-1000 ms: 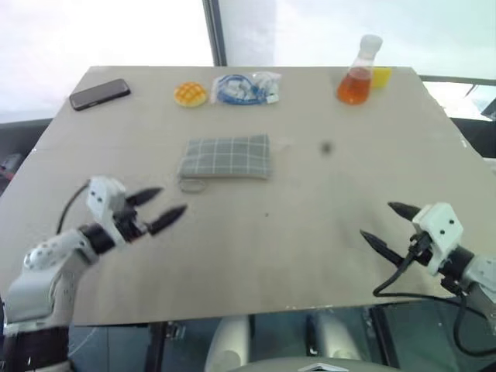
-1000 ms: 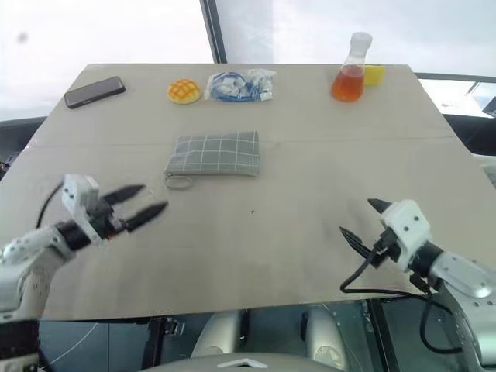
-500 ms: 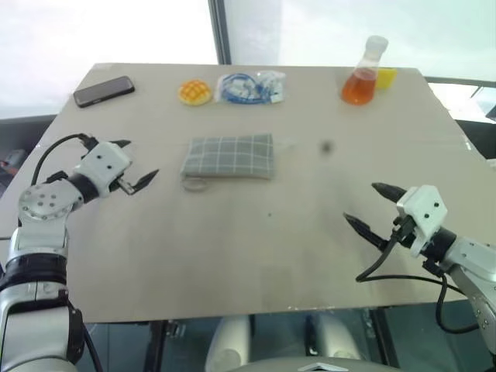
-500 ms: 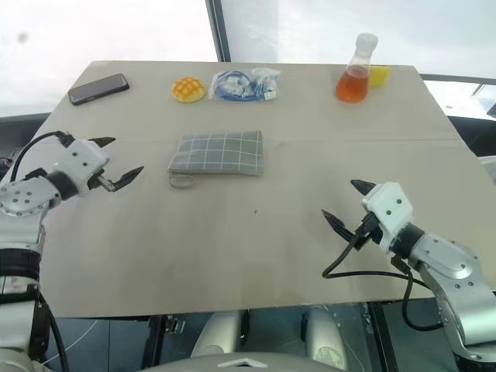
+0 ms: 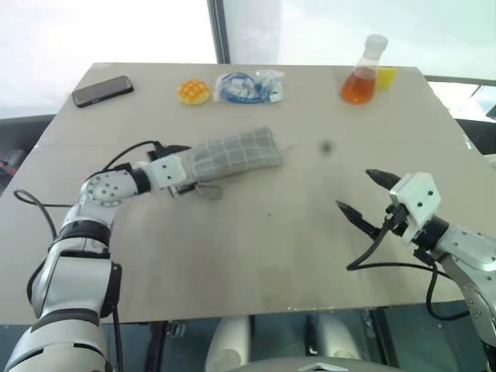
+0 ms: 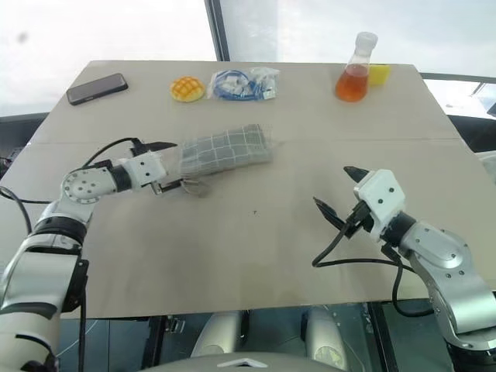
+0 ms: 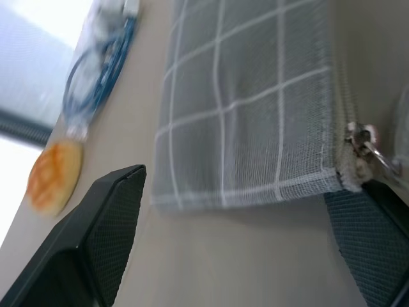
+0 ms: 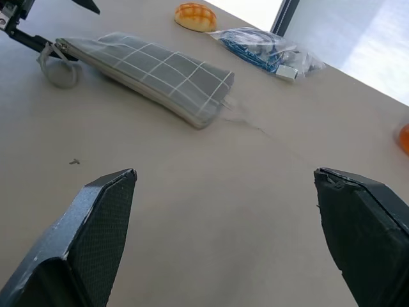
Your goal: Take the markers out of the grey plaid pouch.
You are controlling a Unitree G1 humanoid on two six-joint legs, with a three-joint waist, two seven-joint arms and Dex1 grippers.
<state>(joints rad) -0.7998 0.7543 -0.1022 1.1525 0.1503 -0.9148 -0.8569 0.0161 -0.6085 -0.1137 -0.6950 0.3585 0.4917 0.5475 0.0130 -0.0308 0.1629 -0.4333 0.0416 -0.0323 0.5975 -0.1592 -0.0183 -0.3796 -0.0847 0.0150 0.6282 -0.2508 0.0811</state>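
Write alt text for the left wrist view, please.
A grey plaid pouch lies on a pale table, its end between the left gripper's open black fingers. A bagged blue cable and a yellow bun-like object lie beyond.

Silver-white jointed arms, black cables, white wrist blocks, black claw fingers [image 5: 353, 210].

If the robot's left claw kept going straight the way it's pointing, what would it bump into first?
Most likely the grey plaid pouch: the open left claw already has its end between the fingers, zip pull by one tip. Whether they touch is unclear.
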